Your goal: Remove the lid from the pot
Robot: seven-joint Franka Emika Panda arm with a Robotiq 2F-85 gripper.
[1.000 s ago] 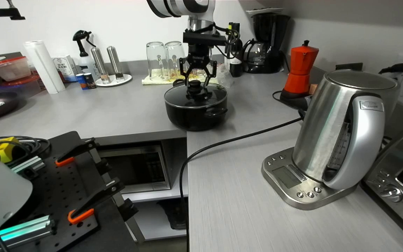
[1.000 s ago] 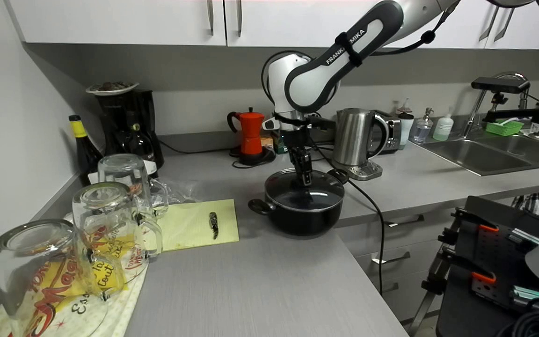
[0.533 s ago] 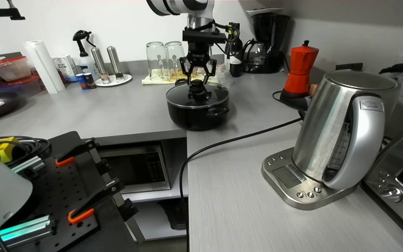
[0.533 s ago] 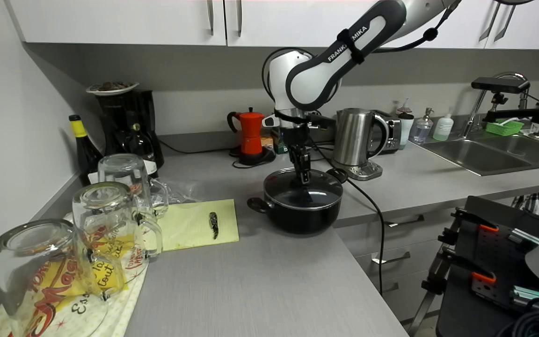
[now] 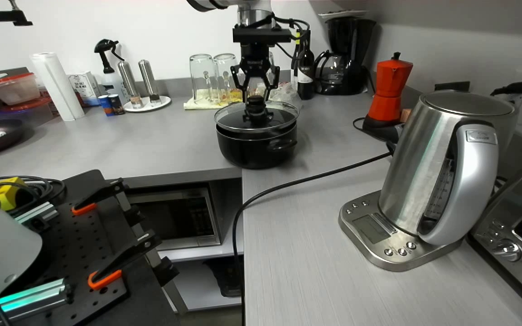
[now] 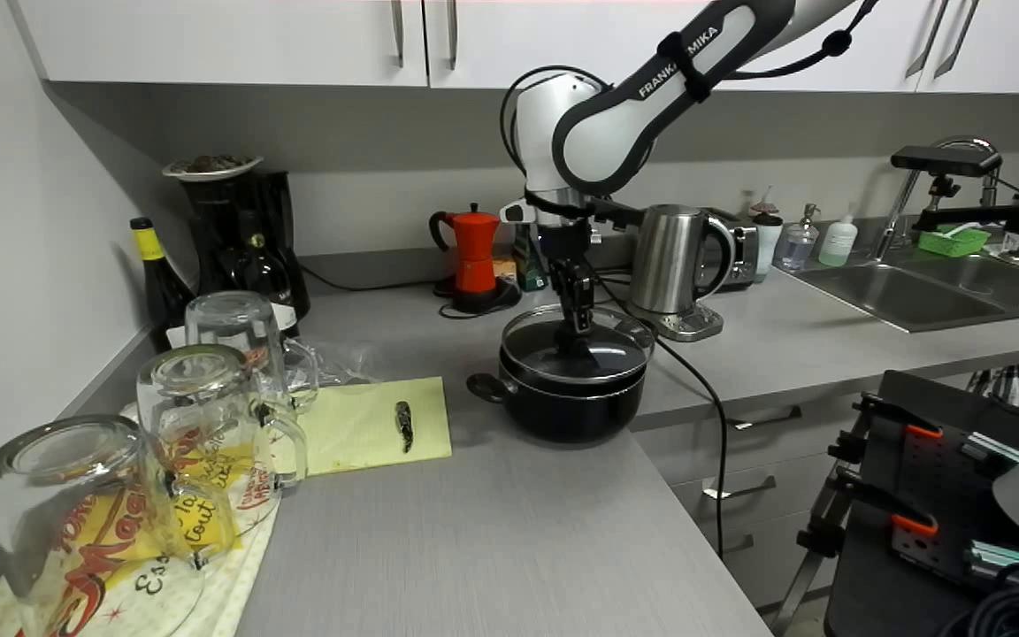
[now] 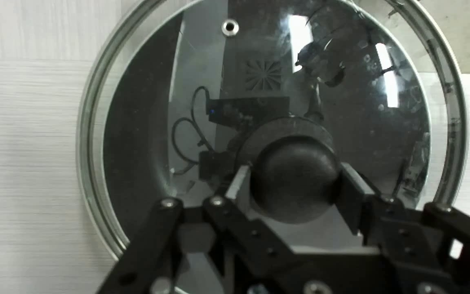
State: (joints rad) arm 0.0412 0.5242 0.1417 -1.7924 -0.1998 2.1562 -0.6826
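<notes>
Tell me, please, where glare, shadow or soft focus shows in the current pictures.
Wrist view: bright white reflections on the round, domed glass lid; the black two-fingered pincer looks blurred in its nearest parts. In an exterior view, a soft shadow lies on the grey counter beside the low, round black pot.

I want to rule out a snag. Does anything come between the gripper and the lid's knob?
Nothing visible does: in the wrist view the knob sits between the pads of the gripper, which appear to touch it on both sides. The lid hangs just above the pot, with a gap showing in both exterior views.
</notes>
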